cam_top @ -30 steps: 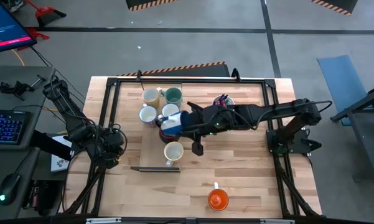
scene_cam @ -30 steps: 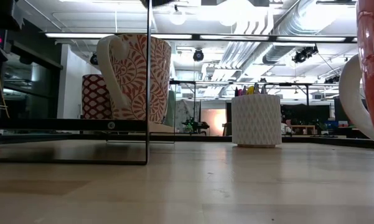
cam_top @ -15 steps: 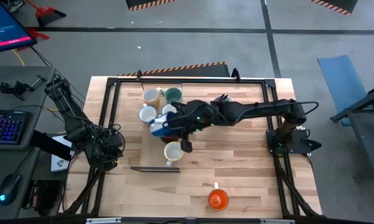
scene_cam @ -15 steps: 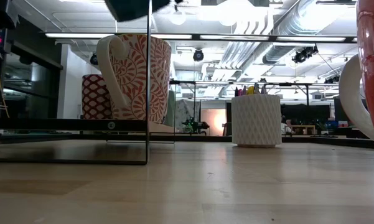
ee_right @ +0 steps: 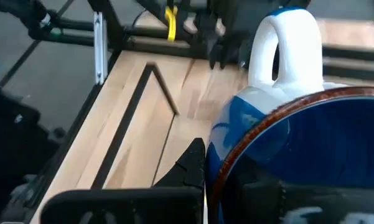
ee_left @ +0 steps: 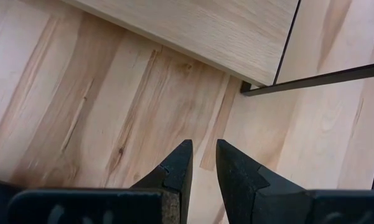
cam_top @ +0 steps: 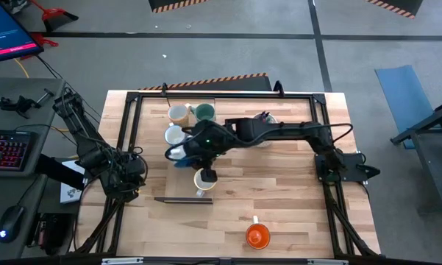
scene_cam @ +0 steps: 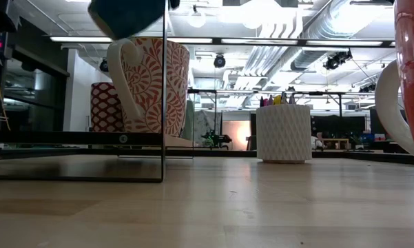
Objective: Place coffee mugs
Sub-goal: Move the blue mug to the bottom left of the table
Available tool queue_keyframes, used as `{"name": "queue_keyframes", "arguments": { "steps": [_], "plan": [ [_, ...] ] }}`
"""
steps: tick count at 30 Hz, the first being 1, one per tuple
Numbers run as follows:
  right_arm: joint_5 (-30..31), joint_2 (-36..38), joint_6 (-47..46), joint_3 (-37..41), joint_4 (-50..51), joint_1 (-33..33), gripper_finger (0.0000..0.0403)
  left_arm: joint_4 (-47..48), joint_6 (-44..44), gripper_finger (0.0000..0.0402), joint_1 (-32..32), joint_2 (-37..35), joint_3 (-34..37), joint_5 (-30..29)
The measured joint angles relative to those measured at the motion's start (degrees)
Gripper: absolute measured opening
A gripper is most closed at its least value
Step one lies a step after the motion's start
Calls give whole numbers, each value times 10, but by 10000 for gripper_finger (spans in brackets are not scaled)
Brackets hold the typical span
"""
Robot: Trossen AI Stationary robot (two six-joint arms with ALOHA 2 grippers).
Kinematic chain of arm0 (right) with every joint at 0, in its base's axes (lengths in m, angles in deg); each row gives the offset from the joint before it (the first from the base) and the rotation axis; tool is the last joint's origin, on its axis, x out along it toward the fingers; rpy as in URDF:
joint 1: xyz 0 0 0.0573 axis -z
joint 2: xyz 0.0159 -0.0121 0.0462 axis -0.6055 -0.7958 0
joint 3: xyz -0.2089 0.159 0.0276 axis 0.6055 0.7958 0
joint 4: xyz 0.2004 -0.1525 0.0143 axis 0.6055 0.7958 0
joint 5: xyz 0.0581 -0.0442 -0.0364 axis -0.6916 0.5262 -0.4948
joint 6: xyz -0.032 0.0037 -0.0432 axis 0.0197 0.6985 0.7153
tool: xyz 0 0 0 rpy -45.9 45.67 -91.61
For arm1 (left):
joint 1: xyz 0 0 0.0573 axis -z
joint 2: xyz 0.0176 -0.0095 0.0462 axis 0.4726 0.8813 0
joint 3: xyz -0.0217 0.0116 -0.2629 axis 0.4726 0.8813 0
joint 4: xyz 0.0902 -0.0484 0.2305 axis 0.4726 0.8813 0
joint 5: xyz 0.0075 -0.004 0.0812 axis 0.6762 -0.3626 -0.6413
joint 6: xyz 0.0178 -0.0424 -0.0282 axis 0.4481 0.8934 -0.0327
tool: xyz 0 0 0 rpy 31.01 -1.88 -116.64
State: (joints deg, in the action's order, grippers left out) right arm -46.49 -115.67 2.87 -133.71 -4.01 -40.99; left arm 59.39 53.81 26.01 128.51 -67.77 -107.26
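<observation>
My right gripper [cam_top: 187, 151] reaches across to the mug cluster on the table's far left and is shut on a blue mug [cam_top: 178, 153] with a white handle. That mug shows large in the right wrist view [ee_right: 286, 124] and tilted at the top of the low view [scene_cam: 127, 15]. Cream [cam_top: 178, 114], teal green [cam_top: 204, 112] and white [cam_top: 174, 135] mugs stand beyond it. A red-patterned cream mug [cam_top: 204, 179] stands just nearer, and an orange mug [cam_top: 257, 235] stands alone by the near edge. My left gripper [ee_left: 203, 146] waits at the table's left edge, open by a narrow gap. My right gripper holds the blue mug by its wall just below the brown rim [ee_right: 236, 155], on the side away from the handle. One finger [ee_right: 196, 162] lies on the outside of the wall, and the other shows inside the mug. The mug is lifted clear and tilted, handle [ee_right: 280, 43] pointing away from the wrist.
A thin black frame [cam_top: 184, 199] outlines the area around the mug cluster, and its upright [scene_cam: 164, 89] shows in the low view. A white cup of coloured pens [cam_top: 263, 119] stands under the right arm. Bare wood lies across the table's middle and right.
My right gripper has carried the blue mug toward the table's left edge, over the mug cluster, and somewhat lower. In the low view the mug has come down into the picture from the top. The gripper stays shut on it.
</observation>
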Motion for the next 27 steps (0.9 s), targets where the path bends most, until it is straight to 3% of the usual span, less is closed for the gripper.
{"name": "queue_keyframes", "arguments": {
  "steps": [10,19,27],
  "plan": [
    [40,-7,11,11,-20,-16,0,0,-1,62,0,0,0,0],
    [64,-7,25,-11,-12,-104,0,0,-7,62,0,0,0,-2],
    [136,-7,-14,-12,7,-184,0,0,-10,62,0,0,0,-5]
  ]
}}
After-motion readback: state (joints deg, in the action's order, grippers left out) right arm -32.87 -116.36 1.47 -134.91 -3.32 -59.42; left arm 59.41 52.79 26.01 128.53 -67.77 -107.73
